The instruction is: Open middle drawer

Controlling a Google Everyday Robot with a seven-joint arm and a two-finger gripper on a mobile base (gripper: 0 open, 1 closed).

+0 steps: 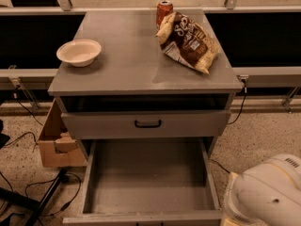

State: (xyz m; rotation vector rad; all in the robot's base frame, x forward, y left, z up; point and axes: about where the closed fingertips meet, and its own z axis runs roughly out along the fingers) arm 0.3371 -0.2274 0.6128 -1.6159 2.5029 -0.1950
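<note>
The middle drawer [146,124] is a wide grey front with a small black bar handle [147,123]. It sits shut under a dark slot below the cabinet top. Below it, the bottom drawer [149,175] is pulled far out, showing a plain, bare grey interior. A rounded white part of my arm [265,192] fills the lower right corner, beside the open bottom drawer's right side. My gripper itself is partly in view.
On the grey cabinet top [127,55] stand a cream bowl [79,52] at the left, a brown chip bag [186,42] and a red can [164,11] at the back right. A cardboard box [55,142] and cables lie on the floor at the left.
</note>
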